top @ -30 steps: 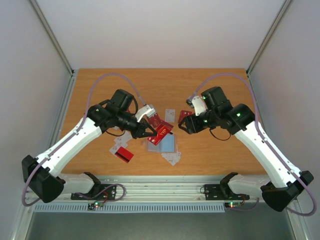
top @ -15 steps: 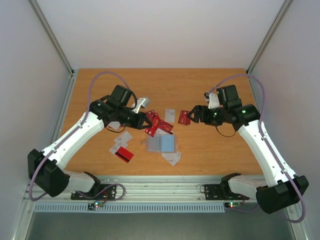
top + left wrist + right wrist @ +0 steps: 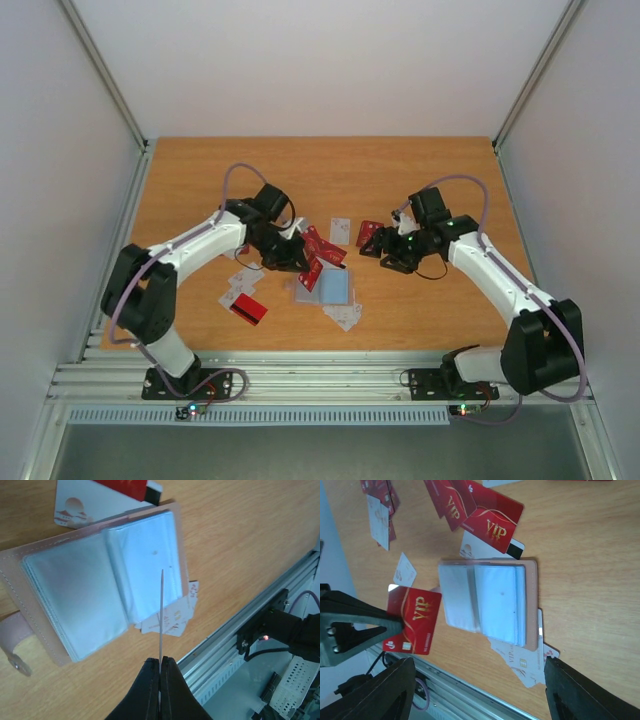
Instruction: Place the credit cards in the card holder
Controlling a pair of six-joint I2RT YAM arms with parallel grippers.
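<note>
Red card (image 3: 414, 619) in left gripper (image 3: 160, 662), above card holder (image 3: 75, 595)

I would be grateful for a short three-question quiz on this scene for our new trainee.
1. True or false: the card holder lies open on the table.
2. What does the left gripper pinch? A: a red card. B: the card holder. C: nothing.
3. Fill in: the jaws of the right gripper stand ____.

Key: 1 true; 2 A; 3 open.
</note>
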